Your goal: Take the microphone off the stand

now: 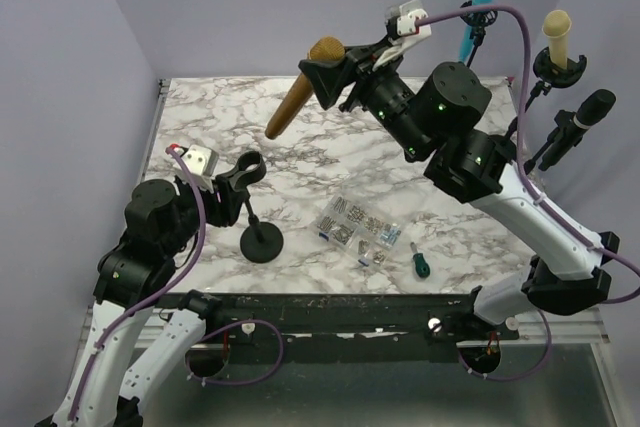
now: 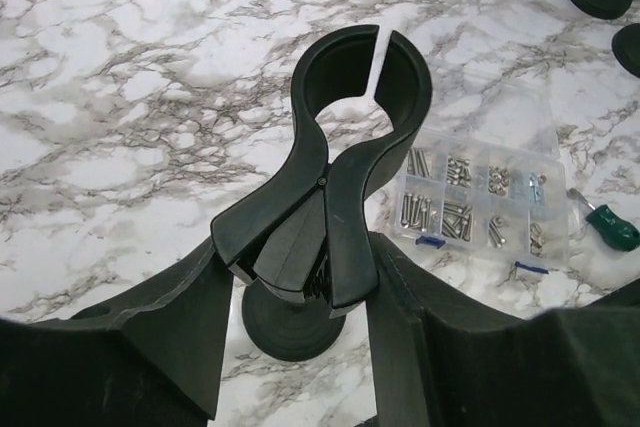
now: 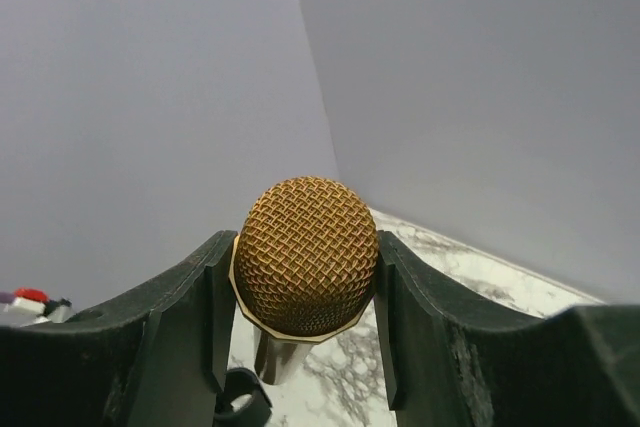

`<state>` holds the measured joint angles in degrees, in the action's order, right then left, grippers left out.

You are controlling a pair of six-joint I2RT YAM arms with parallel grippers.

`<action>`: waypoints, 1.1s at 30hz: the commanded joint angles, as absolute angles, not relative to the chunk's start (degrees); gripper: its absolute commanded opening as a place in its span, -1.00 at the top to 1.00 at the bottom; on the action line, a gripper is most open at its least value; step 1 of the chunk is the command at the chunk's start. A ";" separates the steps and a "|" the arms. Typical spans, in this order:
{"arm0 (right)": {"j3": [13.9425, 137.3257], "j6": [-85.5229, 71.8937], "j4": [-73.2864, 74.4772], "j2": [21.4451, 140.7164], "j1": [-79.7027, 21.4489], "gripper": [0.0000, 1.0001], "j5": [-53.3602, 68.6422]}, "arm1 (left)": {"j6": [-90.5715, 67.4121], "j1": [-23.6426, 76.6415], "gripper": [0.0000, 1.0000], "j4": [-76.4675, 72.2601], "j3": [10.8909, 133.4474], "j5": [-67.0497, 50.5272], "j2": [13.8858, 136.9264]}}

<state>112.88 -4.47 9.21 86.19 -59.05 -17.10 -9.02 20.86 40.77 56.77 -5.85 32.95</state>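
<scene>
The gold-headed microphone hangs slanted in the air over the far middle of the table, clear of the stand. My right gripper is shut on its mesh head, one finger on each side. The black stand rests on its round base near the front left, and the ring of its clip is empty, with a narrow slit at the top. My left gripper is opening around the clip's two handles, which sit between its fingers, above the base.
A clear box of screws and a green-handled screwdriver lie at the front middle. Three more stands hold a blue microphone, a cream one and a black one at the back right. Lilac walls enclose the table.
</scene>
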 commanded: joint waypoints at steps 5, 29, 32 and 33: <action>97.70 -5.99 9.49 78.26 -59.00 0.99 -20.58 | -17.04 21.18 -0.94 47.27 61.62 -12.75 32.49; 89.93 -10.90 9.89 73.09 -59.01 0.99 -17.40 | -50.45 8.09 -0.84 57.16 70.15 -10.13 37.43; 89.74 -11.33 10.54 73.39 -59.06 0.99 -16.62 | -55.88 6.09 -0.82 53.47 65.91 -16.44 35.78; 89.74 -11.09 10.56 73.45 -59.00 0.99 -16.74 | -58.05 5.69 -0.82 51.60 64.43 -18.23 35.16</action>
<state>90.45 -10.13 11.66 74.11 -59.02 -18.28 -46.89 7.79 55.94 69.14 -10.33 37.41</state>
